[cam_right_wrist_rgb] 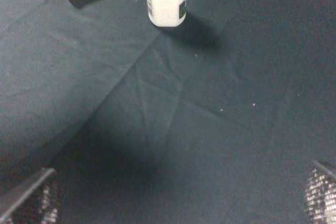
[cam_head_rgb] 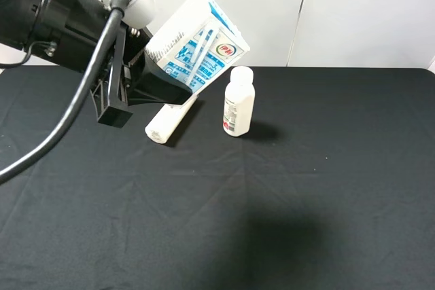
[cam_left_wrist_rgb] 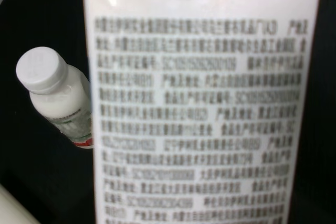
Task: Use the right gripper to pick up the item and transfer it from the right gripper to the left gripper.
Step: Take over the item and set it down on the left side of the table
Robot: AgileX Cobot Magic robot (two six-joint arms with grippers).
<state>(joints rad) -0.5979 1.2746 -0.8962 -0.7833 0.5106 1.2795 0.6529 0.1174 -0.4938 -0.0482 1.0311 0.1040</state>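
The left gripper (cam_head_rgb: 160, 86) is clamped on the lower end of the milk carton (cam_head_rgb: 197, 35), holding it tilted in the air, up and to the left of the capped bottle (cam_head_rgb: 238, 103). In the left wrist view the carton's printed panel (cam_left_wrist_rgb: 199, 108) fills the frame. The right gripper (cam_right_wrist_rgb: 176, 200) is spread wide with nothing in it.

The carton is likely light. Its coated paperboard looks smooth and would dent under a hard squeeze, so the flat side panels at mid-body are a safer hold than the gable.

A white tube bottle (cam_head_rgb: 166, 121) lies just left of the capped bottle, under the carton. The far edge of the black cloth table (cam_head_rgb: 326, 188) runs close behind the capped bottle. Bare cloth lies in front and to its right.
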